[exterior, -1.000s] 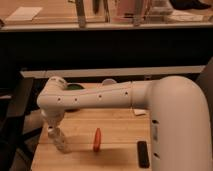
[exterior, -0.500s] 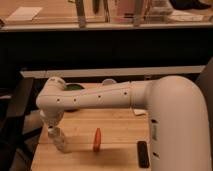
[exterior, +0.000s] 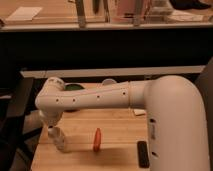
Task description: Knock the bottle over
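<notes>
The bottle (exterior: 60, 141), small, pale and translucent, stands on the wooden table (exterior: 117, 127) near its front left corner, leaning slightly. My white arm (exterior: 100, 97) reaches across from the right and bends down at its left end. The gripper (exterior: 51, 129) hangs shut at that end, right at the bottle's top. I cannot tell whether it touches the bottle. Nothing is held.
An orange carrot (exterior: 97, 140) lies just right of the bottle. A flat black object (exterior: 143, 153) rests near the front right. A green item (exterior: 75, 87) and a white item (exterior: 107, 82) show behind the arm. The table's left edge is close to the bottle.
</notes>
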`<act>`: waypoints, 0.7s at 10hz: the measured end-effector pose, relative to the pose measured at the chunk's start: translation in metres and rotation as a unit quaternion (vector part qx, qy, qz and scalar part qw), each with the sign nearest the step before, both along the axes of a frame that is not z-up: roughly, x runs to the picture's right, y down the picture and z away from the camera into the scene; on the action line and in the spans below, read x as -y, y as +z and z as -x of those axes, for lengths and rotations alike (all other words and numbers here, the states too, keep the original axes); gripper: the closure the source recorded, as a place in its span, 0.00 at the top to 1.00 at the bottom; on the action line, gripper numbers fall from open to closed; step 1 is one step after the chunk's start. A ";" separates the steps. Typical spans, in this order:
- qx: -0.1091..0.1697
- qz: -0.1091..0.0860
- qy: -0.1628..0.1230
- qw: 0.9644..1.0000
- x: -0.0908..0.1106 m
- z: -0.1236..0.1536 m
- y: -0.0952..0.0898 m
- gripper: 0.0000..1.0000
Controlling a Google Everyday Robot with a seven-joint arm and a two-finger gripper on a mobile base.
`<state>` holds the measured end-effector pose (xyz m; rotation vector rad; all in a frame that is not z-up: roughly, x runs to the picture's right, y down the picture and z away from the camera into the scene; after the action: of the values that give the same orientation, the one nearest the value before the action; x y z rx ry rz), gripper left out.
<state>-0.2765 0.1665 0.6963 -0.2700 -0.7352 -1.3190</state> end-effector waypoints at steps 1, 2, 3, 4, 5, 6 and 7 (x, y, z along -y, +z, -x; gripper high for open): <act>0.001 -0.001 0.000 1.000 0.000 0.001 0.000 0.00; 0.001 -0.002 0.001 1.000 0.001 0.001 0.000 0.00; 0.002 -0.002 0.002 1.000 0.002 0.001 0.001 0.00; 0.003 -0.003 0.002 1.000 0.002 0.003 0.002 0.00; 0.005 -0.004 0.001 1.000 0.002 0.005 0.001 0.00; 0.006 -0.005 0.001 1.000 0.002 0.007 0.002 0.00; 0.007 -0.006 0.001 1.000 0.002 0.008 0.001 0.00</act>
<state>-0.2850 0.1641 0.6977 -0.2510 -0.7399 -1.3242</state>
